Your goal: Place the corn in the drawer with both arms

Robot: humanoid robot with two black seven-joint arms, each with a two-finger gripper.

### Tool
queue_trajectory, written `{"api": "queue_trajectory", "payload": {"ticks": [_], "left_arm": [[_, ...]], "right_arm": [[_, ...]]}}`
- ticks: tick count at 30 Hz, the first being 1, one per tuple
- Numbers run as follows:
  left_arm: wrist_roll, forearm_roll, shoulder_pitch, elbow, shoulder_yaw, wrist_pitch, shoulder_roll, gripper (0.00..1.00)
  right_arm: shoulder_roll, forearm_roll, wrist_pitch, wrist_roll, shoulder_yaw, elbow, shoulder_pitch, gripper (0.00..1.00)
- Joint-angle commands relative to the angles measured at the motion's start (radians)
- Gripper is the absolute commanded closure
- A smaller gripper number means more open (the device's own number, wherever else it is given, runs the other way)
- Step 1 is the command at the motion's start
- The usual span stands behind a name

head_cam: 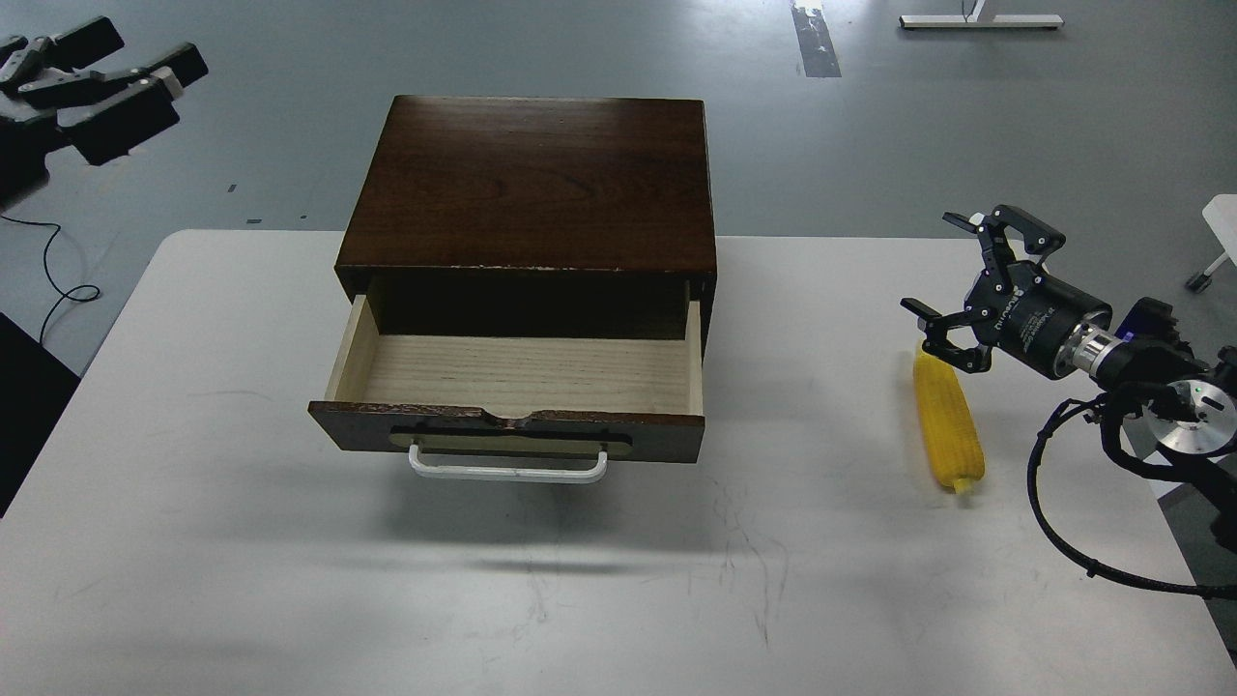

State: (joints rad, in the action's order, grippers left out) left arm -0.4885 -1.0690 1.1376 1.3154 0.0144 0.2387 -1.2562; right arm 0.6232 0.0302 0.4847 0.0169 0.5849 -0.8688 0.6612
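The yellow corn [949, 425] lies on the white table [193, 541] at the right, its stub end towards me. My right gripper [942, 280] is open and empty, with its fingers just above and beside the corn's far tip. The drawer [527, 372] is pulled open and its pale wood inside holds nothing; its dark front carries a white handle [507, 469]. My left gripper [116, 72] is raised at the top left corner, away from the drawer, fingers spread and empty, partly cut off by the frame edge.
The dark wooden cabinet [536, 179] that holds the drawer stands at the table's far middle. Bare table lies between the drawer and the corn. My right arm's cables [1063, 541] loop over the table's right edge.
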Motion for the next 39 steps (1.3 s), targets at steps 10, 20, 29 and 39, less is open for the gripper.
{"api": "queue_trajectory", "payload": {"ticks": [10, 20, 29, 39], "left_arm": [[0.025, 1.041, -0.050, -0.271, -0.001, -0.479, 0.090, 0.02], [0.073, 1.236, -0.136, -0.291, 0.001, -0.582, 0.230, 0.02], [0.079, 1.247, -0.232, -0.452, 0.045, -0.585, 0.379, 0.02], [0.172, 1.247, -0.280, -0.476, 0.171, -0.599, 0.405, 0.02]], "right_arm": [[0.023, -0.004, 0.000, 0.002, -0.002, -0.032, -0.002, 0.00], [0.092, -0.016, 0.002, 0.009, -0.005, -0.121, -0.005, 0.00], [0.159, -0.016, 0.002, 0.009, -0.005, -0.177, -0.015, 0.00], [0.318, -0.596, -0.050, 0.127, 0.000, -0.280, 0.024, 0.01]]}}
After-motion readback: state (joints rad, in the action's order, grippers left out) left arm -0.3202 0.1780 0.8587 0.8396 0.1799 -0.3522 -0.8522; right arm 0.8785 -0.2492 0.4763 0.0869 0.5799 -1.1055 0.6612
